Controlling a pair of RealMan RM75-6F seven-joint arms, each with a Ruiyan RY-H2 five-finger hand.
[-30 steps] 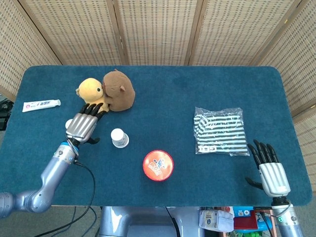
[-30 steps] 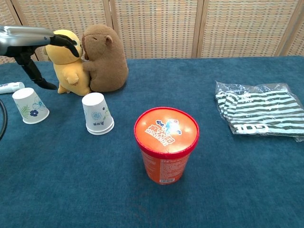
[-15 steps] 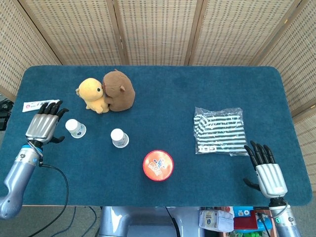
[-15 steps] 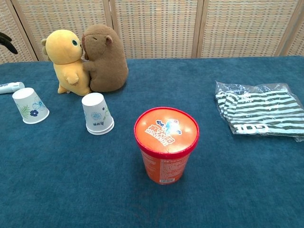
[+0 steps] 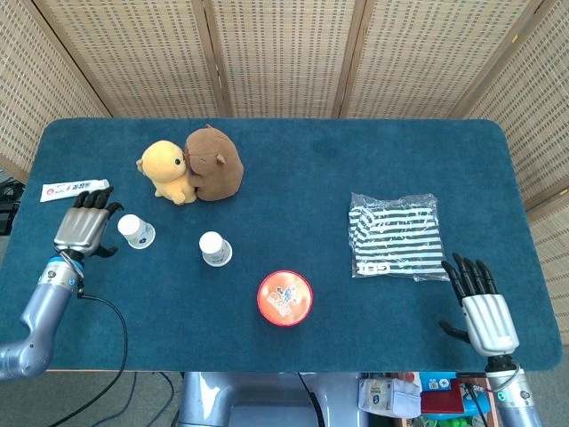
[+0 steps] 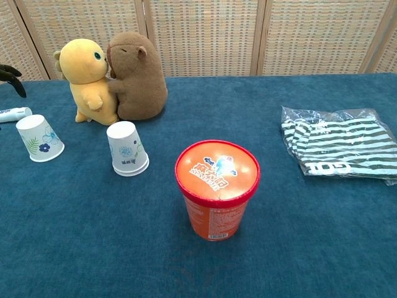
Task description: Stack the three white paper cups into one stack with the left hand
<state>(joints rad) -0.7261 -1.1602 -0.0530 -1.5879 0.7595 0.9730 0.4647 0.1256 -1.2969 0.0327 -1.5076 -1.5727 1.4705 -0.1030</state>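
Over at the left edge of the head view the left hand (image 5: 82, 228) hangs with fingers spread and nothing in it, just beside a single upside-down paper cup (image 5: 136, 231). A short stack of cups (image 5: 214, 248) stands nearer the middle, beside the orange tub (image 5: 284, 298). At lower right the right hand (image 5: 485, 310) hovers above the table, fingers apart and empty.

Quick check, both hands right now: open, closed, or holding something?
Left hand: open, holding nothing, just left of the single paper cup.
Right hand: open, holding nothing, over the table's near right corner.
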